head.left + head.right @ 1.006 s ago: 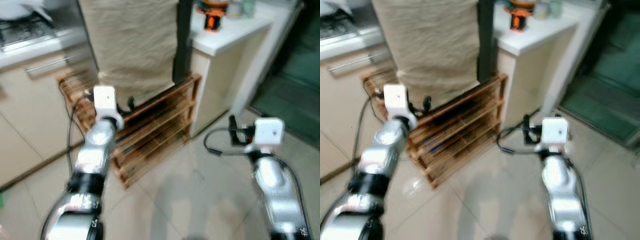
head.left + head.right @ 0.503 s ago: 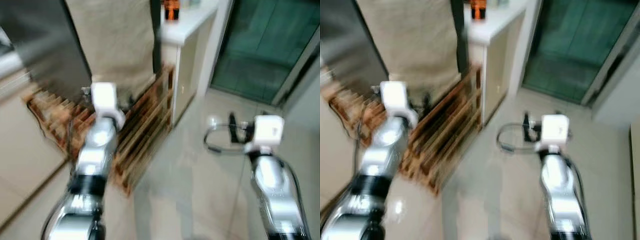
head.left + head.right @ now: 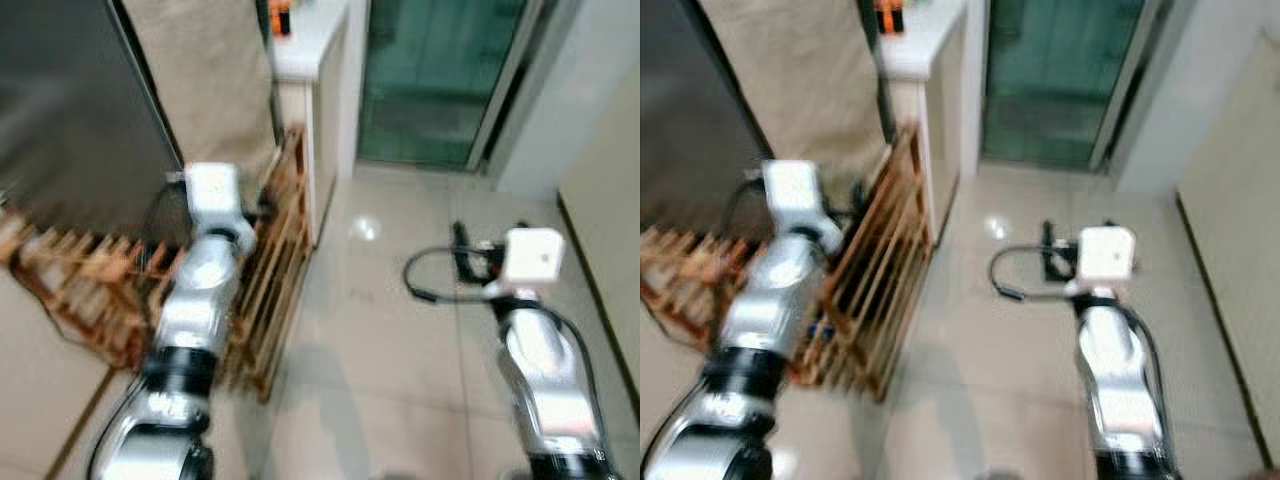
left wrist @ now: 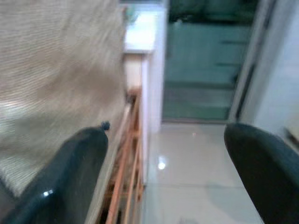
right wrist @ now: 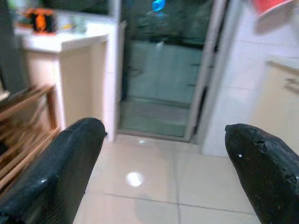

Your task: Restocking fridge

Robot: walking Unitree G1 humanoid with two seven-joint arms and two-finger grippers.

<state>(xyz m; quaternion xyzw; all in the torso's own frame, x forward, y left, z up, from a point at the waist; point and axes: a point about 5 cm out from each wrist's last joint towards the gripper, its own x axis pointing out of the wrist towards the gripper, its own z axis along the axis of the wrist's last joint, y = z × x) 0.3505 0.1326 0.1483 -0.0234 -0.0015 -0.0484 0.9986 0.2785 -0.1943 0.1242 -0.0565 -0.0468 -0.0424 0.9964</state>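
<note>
A tall dark grey panel (image 3: pixel 70 110), possibly the fridge's side, stands at the far left with a beige cloth (image 3: pixel 210 80) hanging beside it. My left gripper (image 4: pixel 163 135) is raised in front of the cloth and a wooden rack (image 3: pixel 275 270); it is open, with nothing between its fingers. My right gripper (image 5: pixel 163 130) hovers over the tiled floor (image 3: pixel 380 330), also open and holding nothing. Both silver arms reach forward at about the same height. The picture is blurred.
A white counter (image 3: pixel 310 40) behind the rack carries an orange item (image 3: pixel 280 15). A green glass door (image 3: pixel 440 70) lies straight ahead. A pale wall and a cream cabinet (image 3: pixel 610 150) close off the right side.
The whole view has swung to the right, so the camera turned: the stove and counter front slid out at the left, the green door and right wall came in. Both arms keep their pose.
</note>
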